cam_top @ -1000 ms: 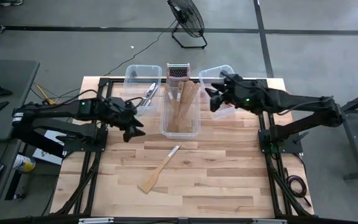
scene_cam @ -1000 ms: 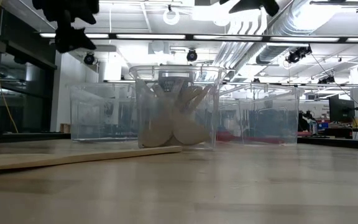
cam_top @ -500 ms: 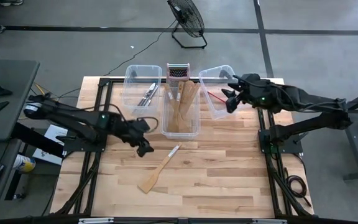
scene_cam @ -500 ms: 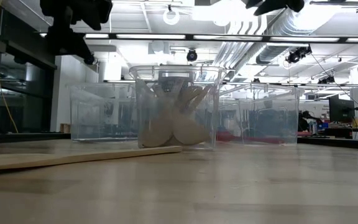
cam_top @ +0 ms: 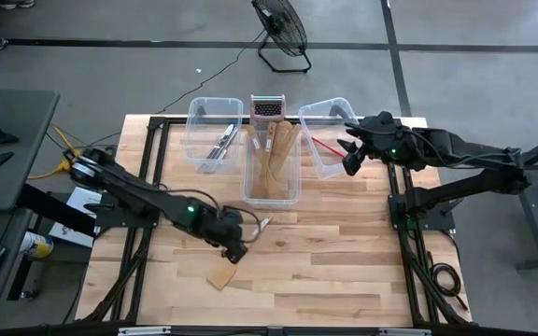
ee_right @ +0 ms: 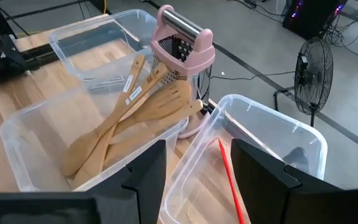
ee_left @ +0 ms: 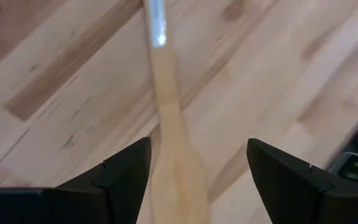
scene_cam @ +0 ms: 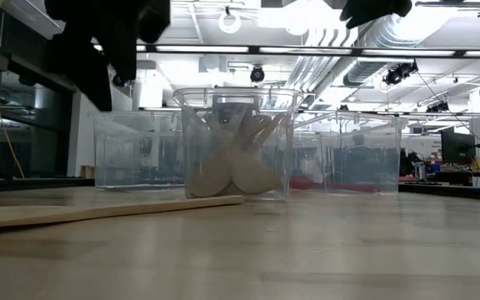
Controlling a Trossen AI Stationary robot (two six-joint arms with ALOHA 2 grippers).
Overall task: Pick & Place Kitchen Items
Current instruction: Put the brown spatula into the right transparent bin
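A pale wooden spatula (cam_top: 242, 250) lies flat on the table, its label end (cam_top: 262, 225) toward the middle bin; in the low view the spatula (scene_cam: 98, 212) runs along the table top. My left gripper (cam_top: 234, 248) hovers open above it, and in the left wrist view its fingers stand on either side of the spatula (ee_left: 169, 143) without touching. My right gripper (cam_top: 348, 161) is open and empty by the right bin (cam_top: 318, 112), where a thin red stick (ee_right: 227, 180) lies. Wooden utensils (ee_right: 129, 124) fill the middle bin (cam_top: 271, 198). Metal cutlery (cam_top: 222, 140) sits in the left bin (cam_top: 197, 112).
A box grater with a pink top (cam_top: 267, 107) stands behind the middle bin. The three clear bins line the table's far side. Bare wooden table (cam_top: 344, 261) spreads to the near and right of the spatula. A fan (cam_top: 280, 28) stands on the floor beyond the table.
My left gripper has swung from beside the left bin toward the table's near edge and right, coming down over the wooden spatula with its fingers open. My right gripper has drawn back a little toward the table's right edge. The spatula has stayed where it was.
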